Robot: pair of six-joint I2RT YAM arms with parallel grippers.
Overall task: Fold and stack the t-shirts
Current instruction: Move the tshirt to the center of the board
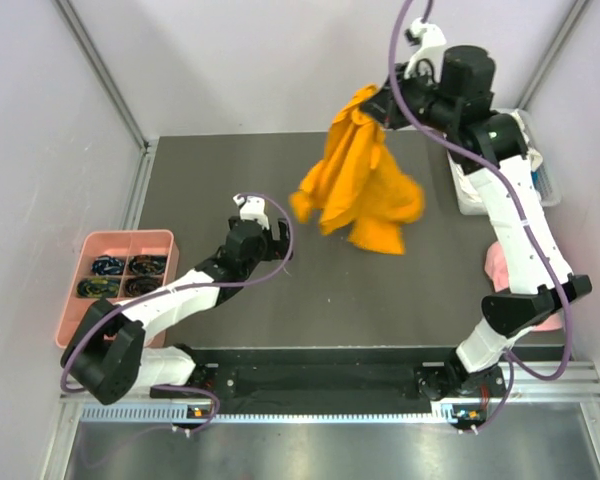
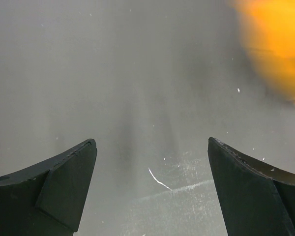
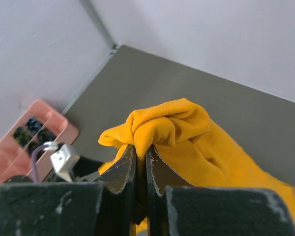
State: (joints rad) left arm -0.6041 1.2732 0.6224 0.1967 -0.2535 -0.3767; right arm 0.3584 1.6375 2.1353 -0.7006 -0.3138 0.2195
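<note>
The orange t-shirt (image 1: 362, 180) hangs bunched in the air over the back middle of the table. My right gripper (image 1: 372, 104) is shut on its top fold and holds it up; in the right wrist view the cloth (image 3: 172, 128) is pinched between the fingers at the gripper (image 3: 141, 150). My left gripper (image 1: 280, 238) is open and empty, low over the table to the left of the shirt. In the left wrist view the gripper (image 2: 152, 152) shows bare table between its fingers, and the shirt (image 2: 278, 44) is a blur at the top right. The white t-shirt is not clearly in view.
A pink tray (image 1: 100, 245) with dark items in its compartments sits at the left edge. A white bin (image 1: 468, 190) stands at the right behind the right arm. Something pink (image 1: 497, 265) lies by the right arm's lower link. Walls close the back and sides.
</note>
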